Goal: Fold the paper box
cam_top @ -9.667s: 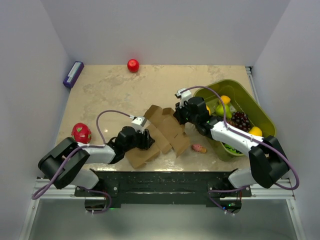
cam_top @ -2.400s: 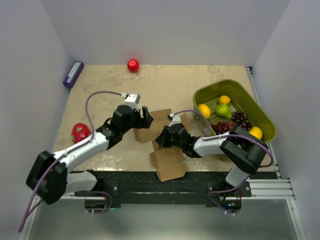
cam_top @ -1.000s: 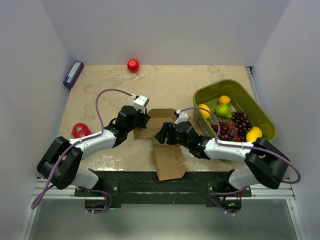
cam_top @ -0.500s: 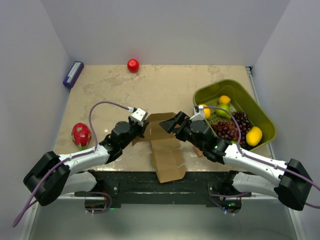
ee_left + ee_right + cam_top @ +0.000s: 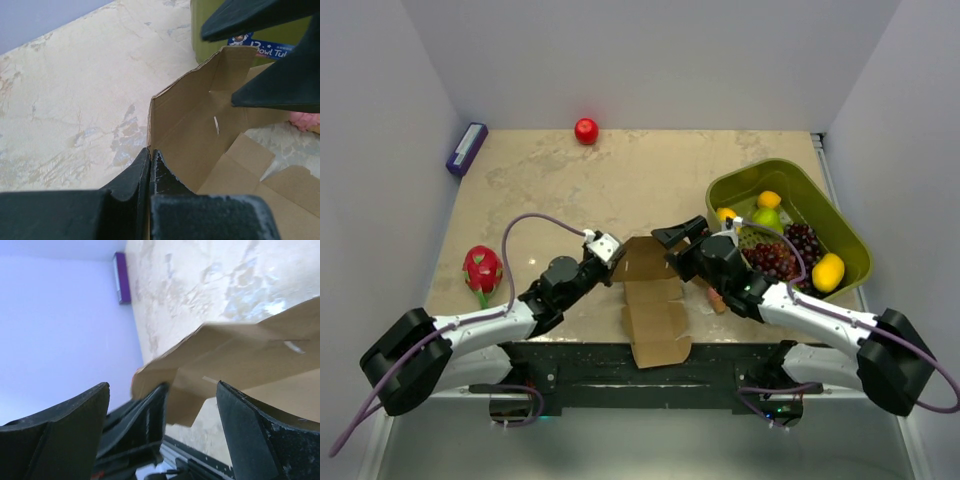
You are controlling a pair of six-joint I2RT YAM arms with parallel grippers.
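Green basket holds grapes and yellow fruit — left jaws clamped on the paper box, right jaws apart.

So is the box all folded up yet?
Not yet: the paper box is half-folded, one wall raised in the left gripper, other flaps lying flat.

Beige marbled tabletop, pale lavender walls on three sides, black rail at near edge

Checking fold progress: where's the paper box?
Top external view: the paper box lies front-centre, left gripper shut on its left wall, right gripper open at its right.
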